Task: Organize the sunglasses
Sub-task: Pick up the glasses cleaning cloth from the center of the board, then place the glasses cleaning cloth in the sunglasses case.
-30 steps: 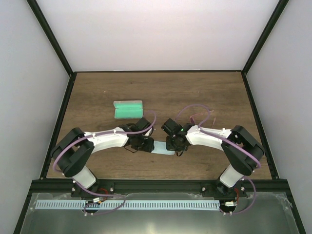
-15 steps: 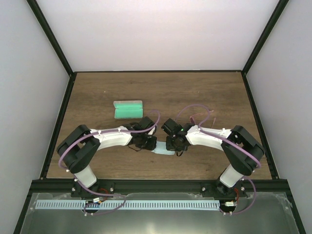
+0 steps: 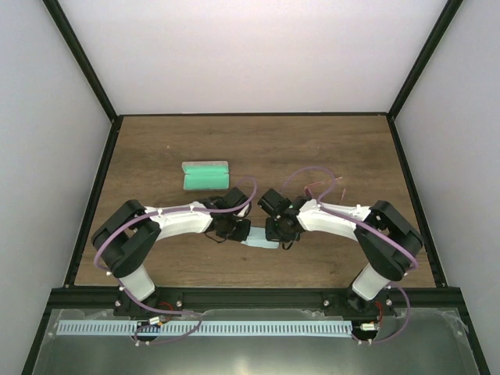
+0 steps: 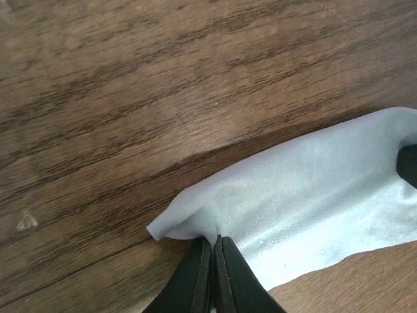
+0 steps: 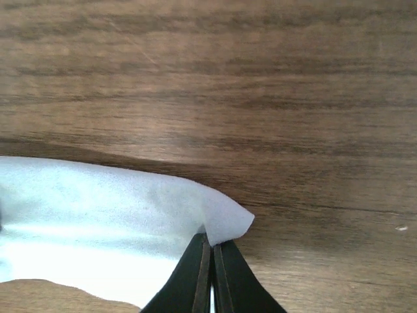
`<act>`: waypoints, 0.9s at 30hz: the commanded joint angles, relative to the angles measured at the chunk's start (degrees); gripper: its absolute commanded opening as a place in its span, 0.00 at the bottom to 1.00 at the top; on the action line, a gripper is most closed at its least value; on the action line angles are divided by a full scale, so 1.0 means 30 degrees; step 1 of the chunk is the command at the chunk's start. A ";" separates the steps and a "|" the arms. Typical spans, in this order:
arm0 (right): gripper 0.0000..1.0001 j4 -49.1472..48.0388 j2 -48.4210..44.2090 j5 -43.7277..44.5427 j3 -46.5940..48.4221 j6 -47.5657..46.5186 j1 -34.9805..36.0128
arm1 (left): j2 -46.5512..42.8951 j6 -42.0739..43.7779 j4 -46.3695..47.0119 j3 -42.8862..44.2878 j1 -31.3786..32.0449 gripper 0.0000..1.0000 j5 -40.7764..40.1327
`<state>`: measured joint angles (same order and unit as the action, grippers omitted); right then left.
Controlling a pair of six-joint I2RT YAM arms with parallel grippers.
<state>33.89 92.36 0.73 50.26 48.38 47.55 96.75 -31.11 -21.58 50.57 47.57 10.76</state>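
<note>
The sunglasses (image 3: 319, 187) show only in the top view, as thin pink wire on the table just behind my right arm, partly mixed with its purple cable. A small light blue cloth (image 3: 260, 242) lies between my two grippers. The left gripper (image 3: 241, 232) is shut on the cloth's left corner (image 4: 186, 222), its fingertips (image 4: 214, 240) pinched together. On the opposite corner (image 5: 228, 218) the right gripper (image 3: 275, 234) is shut too, with its tips (image 5: 208, 240) closed on the fabric. The cloth (image 5: 98, 208) sags between the two grips, just over the wood.
An open grey case with a green inside (image 3: 205, 175) lies at the left middle of the wooden table (image 3: 258, 141). Black frame rails and white walls bound the table on three sides.
The left gripper has moved a little to the right and shut on the cloth's corner. The right gripper has stayed shut on its corner.
</note>
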 commanded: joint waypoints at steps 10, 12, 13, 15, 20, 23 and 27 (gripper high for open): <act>0.01 0.1584 0.2509 0.0373 0.5786 -0.1639 -0.0086 | 0.0282 0.1567 -0.2381 0.2447 -0.1151 0.04 -0.1313; 0.01 0.1677 0.3176 0.0371 0.6684 -0.1964 -0.0139 | 0.0198 0.1809 -0.2579 0.2676 -0.1694 0.04 -0.1435; 0.01 0.1707 0.3526 0.0349 0.7146 -0.2132 -0.0197 | 0.0162 0.1944 -0.2684 0.2791 -0.1936 0.04 -0.1507; 0.01 0.1811 0.4170 0.0274 0.8091 -0.2547 -0.0325 | 0.0101 0.2193 -0.2903 0.3049 -0.2570 0.04 -0.1595; 0.01 0.2009 0.5866 -0.0083 1.0891 -0.3598 -0.0944 | 0.0247 0.2798 -0.3291 0.3857 -0.4291 0.04 -0.1590; 0.01 0.2254 0.7144 -0.0387 1.2867 -0.4275 -0.1340 | 0.0586 0.3174 -0.3557 0.4565 -0.5265 0.04 -0.1545; 0.01 0.2804 0.9188 -0.1014 1.5877 -0.4982 -0.1739 | 0.1366 0.3788 -0.4037 0.5852 -0.6486 0.04 -0.1487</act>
<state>40.01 115.24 -0.51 89.56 36.91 43.72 98.39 -22.59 -31.94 64.42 30.96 6.39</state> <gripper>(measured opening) 0.009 0.044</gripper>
